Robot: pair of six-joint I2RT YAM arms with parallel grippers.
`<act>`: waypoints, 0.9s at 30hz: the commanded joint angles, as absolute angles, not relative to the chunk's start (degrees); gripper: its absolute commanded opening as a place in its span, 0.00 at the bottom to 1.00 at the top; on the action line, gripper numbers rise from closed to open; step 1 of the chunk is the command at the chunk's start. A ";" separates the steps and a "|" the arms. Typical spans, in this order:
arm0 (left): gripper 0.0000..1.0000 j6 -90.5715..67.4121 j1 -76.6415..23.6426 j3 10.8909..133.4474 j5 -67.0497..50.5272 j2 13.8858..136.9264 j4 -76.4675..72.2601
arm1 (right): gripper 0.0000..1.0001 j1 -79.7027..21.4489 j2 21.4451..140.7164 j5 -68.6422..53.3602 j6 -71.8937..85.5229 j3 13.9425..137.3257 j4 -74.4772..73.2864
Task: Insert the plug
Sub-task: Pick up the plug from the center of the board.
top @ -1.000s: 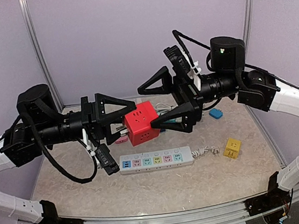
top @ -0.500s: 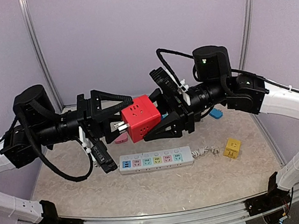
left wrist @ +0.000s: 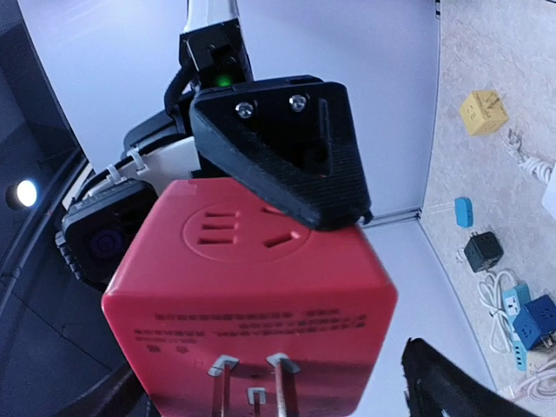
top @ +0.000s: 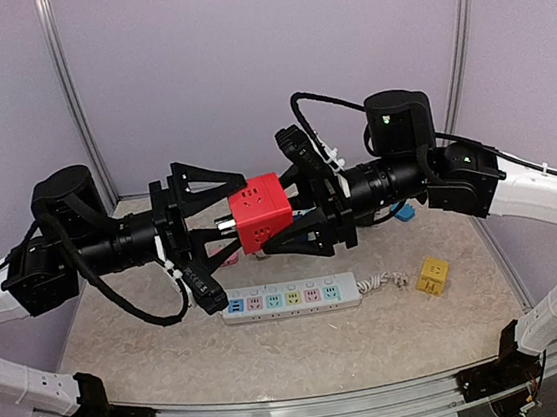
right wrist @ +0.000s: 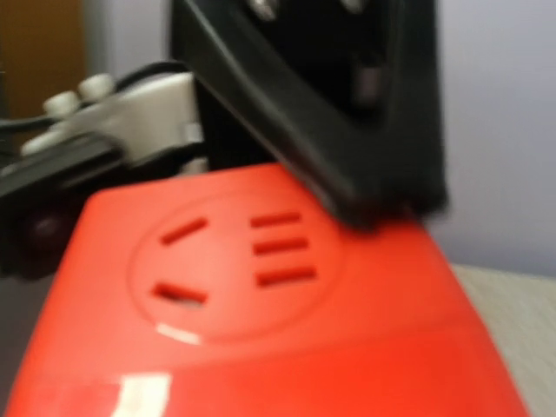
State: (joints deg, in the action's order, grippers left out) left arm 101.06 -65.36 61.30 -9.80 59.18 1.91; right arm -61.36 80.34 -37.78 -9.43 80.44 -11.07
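So the red cube adapter (top: 260,214) is found up in the air, well above the middle of the table (top: 305,356). It's tilted a bit, with its metal pins (left wrist: 250,375) pointed toward 9 o'clock in the top view and a socket face turned up. Below it, at roughly 6 o'clock, a white power strip (top: 291,297) with a row of pastel sockets is laid flat on the speckled beige top, its cord (top: 385,280) curled off the 3 o'clock end. A small yellow cube (top: 432,275) is sat near that cord, about 4 o'clock from the red one, and a little blue plug (top: 403,211) is seen at 3 o'clock toward the back. A pink thing (top: 226,259) is mostly hidden under the left arm's fingers and can't be made out properly. Everything is boxed in by plain lilac walls with metal uprights (top: 70,101) at the corners. The cube is pinched by the right gripper (top: 277,217) from the 3 o'clock side, one finger pressed on the front socket face and the other tucked behind. The left gripper (top: 231,218) is parked at 9 o'clock with its jaws spread around the pin end, and the cube is pressed by the right gripper's finger that shows well in the left wrist view. Both forearms are held roughly level and stretched toward each other, wrists lined up nose to nose over the table. The right wrist view is mostly filled with the cube's red socket face, a black finger on it.
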 commanded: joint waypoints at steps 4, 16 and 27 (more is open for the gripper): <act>0.99 89.01 -65.36 61.56 3.73 58.56 11.75 | 0.00 -60.39 77.56 -19.71 -11.31 81.41 -22.74; 0.99 59.25 -49.19 75.00 8.25 61.43 46.31 | 0.00 -59.52 97.15 11.90 -19.33 101.02 -62.09; 0.99 40.89 -29.97 67.08 -6.72 55.16 45.72 | 0.00 -59.42 113.91 17.48 -23.59 107.61 -80.30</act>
State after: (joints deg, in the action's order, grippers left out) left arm 48.95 -30.87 71.29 -0.34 59.33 45.54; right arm -59.75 110.41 14.11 -21.39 106.28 -70.32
